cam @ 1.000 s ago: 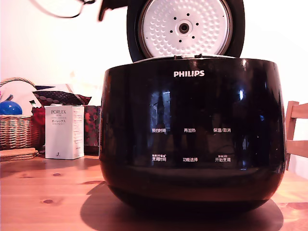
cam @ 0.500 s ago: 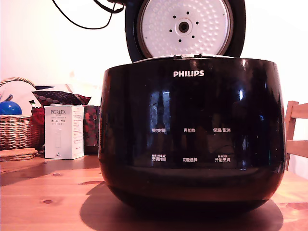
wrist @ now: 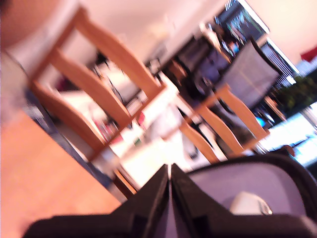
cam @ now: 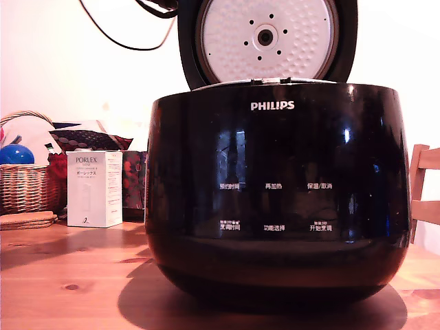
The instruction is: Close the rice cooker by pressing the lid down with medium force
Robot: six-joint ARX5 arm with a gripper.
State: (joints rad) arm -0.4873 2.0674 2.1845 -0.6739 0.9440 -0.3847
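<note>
Lid (cam: pixel 267 41) upright over rice cooker (cam: pixel 278 199); approach step. Gripper (wrist: pixel 170 186) blurred, seemingly pinched together, empty. You next reach behind lid, push down.

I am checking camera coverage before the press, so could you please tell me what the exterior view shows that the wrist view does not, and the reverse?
Only the exterior view shows the rice cooker front with its PHILIPS logo, the lid's dimpled metal disc standing open above it, the white PORLEX box and the wicker basket. Only the wrist view shows the claw, its fingers pressed together. Both share the wooden table, a wooden chair and the rice cooker's lid.
</note>
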